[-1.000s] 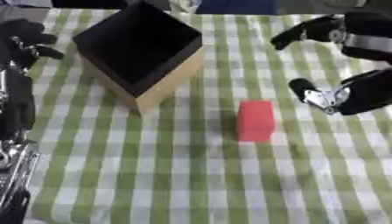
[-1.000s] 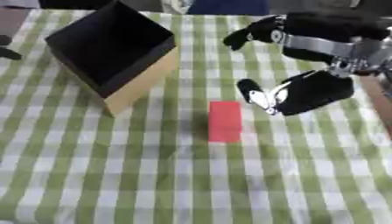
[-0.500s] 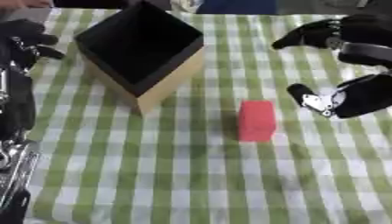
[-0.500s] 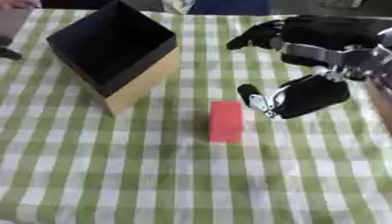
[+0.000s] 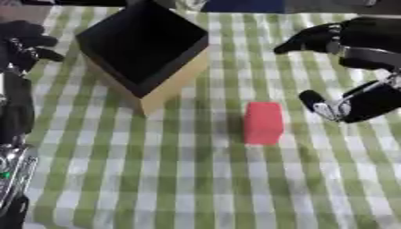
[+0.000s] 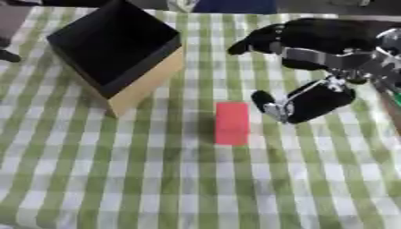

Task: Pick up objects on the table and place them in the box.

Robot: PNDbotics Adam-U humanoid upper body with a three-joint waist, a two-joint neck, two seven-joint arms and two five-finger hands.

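A red block (image 5: 263, 121) lies flat on the green-and-white checked cloth, near the middle. The open box (image 5: 145, 44), black inside with tan sides, stands at the back left. My right hand (image 6: 337, 40) hovers open just right of the block and above it. Its fingers (image 6: 254, 39) reach left over the cloth, and the thumb (image 6: 270, 105) hangs down close to the block's right edge without touching it. Nothing is in that hand. My left hand (image 5: 22, 38) rests at the far left beside the box, fingers relaxed and holding nothing.
My left arm (image 5: 14, 116) runs down the left edge of the view. The checked table (image 5: 180, 188) stretches in front of the block. A pale object (image 5: 190, 4) shows at the far edge behind the box.
My right hand has sunk slightly, bringing its thumb a little nearer the red block. The block, the box and my left hand have stayed put.
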